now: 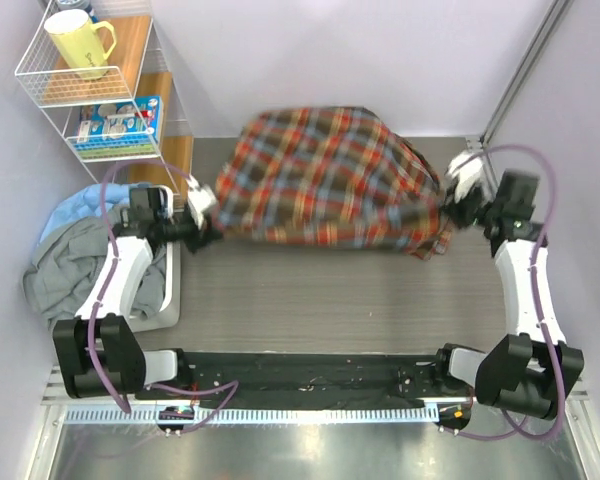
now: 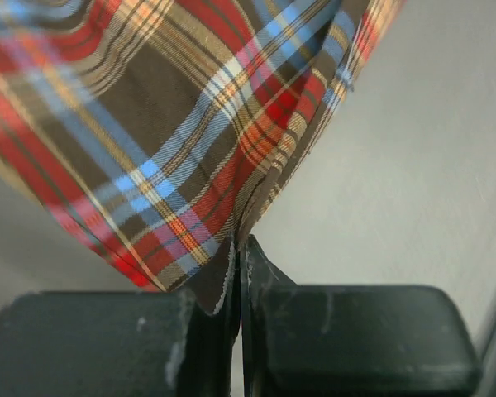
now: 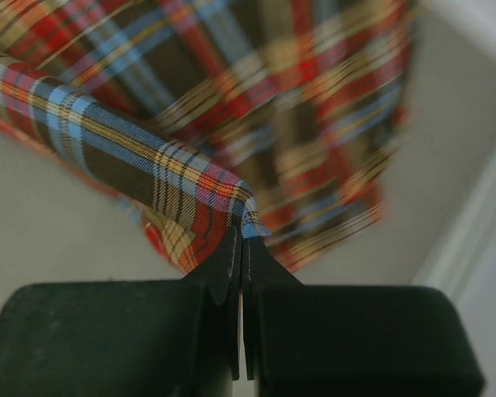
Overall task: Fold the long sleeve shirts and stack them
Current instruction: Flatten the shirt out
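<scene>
Top view: plaid shirt [image 1: 330, 180] hangs in a broad hump over the far half of the grey table [image 1: 330, 300], slung between both arms. Left gripper [image 1: 208, 215] pinches its left edge, right gripper [image 1: 452, 205] its right edge. Grey and blue garments [image 1: 80, 262] lie heaped at far left, below a wire rack [image 1: 40, 75] holding a yellow mug [image 1: 78, 42].

Left wrist: jaws clamped together on a point of cloth. Woven tartan in red, brown, blue and yellow falls in soft folds.

Right wrist: jaws closed on a rolled hem or seam ridge. Fabric beyond is blurred.

Handling, judged: light, limp flannel with a grippy nap, not fragile. It sags wherever unsupported, so it is best held at hems or corners, both sides at once, kept taut.
</scene>
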Tool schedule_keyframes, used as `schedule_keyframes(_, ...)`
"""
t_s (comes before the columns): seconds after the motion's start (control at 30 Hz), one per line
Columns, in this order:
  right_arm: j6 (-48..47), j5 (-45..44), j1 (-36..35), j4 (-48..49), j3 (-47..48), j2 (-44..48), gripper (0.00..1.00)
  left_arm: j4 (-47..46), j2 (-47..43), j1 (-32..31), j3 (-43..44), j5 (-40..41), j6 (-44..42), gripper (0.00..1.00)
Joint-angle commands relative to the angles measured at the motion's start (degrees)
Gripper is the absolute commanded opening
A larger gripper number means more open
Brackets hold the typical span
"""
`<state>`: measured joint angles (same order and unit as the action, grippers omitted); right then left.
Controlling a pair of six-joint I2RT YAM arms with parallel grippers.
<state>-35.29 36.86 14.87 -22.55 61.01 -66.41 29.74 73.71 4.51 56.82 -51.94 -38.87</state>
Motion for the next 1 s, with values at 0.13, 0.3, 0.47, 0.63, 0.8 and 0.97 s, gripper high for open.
schedule_keyframes(0.13,-33.34,-5.04,0.42,-23.59,-13.72,9.20,0.02,22.99,-7.18,-3.37,-11.29,10.97,-33.46,0.05)
schedule_keyframes(0.3,-36.51,-8.47,0.33,-33.06,-10.05,7.27,0.05,28.61,-7.09,-3.99,-10.07,13.36,-35.03,0.08)
schedule_keyframes(0.47,-41.87,-5.40,0.33,-46.78,-5.65,10.07,0.14,37.73,-11.91,-6.88,-10.32,14.06,-40.48,0.16)
schedule_keyframes(0.63,-57.96,-6.69,-0.72,-61.30,-7.48,18.83,0.59,46.03,-17.54,-8.38,-11.03,14.94,-52.01,0.50)
schedule_keyframes(0.8,-41.83,-10.24,-0.72,-47.96,-6.71,18.62,0.73,40.69,-15.55,-8.38,-6.55,12.05,-41.40,0.56)
schedule_keyframes(0.97,-12.04,-3.47,-1.07,-38.55,6.47,-6.82,0.77,30.92,-7.46,-8.56,-0.58,6.24,-20.25,0.67)
